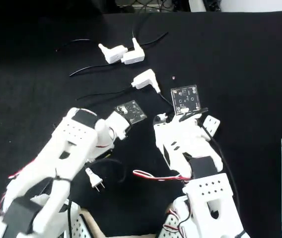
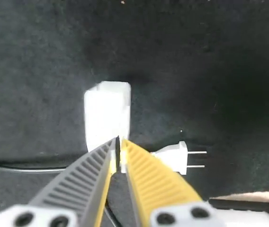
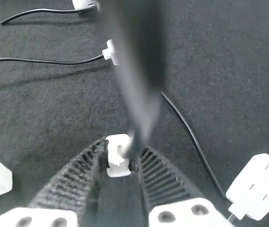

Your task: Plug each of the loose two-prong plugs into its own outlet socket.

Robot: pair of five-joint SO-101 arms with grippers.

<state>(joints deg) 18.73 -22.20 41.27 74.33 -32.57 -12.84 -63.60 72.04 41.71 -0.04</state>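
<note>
Two-prong plug (image 2: 174,158), white and loose, lies flat on the black table (image 1: 250,59) at its near left, beside the left arm, with both prongs showing. It is just beside the left gripper (image 2: 119,142), whose grey and yellow fingers are pressed together with their tips at the edge of a white block (image 2: 107,111); whether they pinch anything cannot be told. A second small white plug (image 3: 118,165) is clamped between the ribbed fingers of the right gripper (image 3: 119,155) near the table's middle, and a dark cord (image 3: 134,71) runs up from it. To the right of that gripper a white outlet socket (image 3: 260,184) lies with its slots up. A square black circuit board is fixed to the left arm's wrist, and a second circuit board is fixed to the right arm's wrist. Farther off lies a corded white plug body (image 1: 146,79), and beyond it a pair of white corded blocks (image 1: 131,57) touch each other.
</note>
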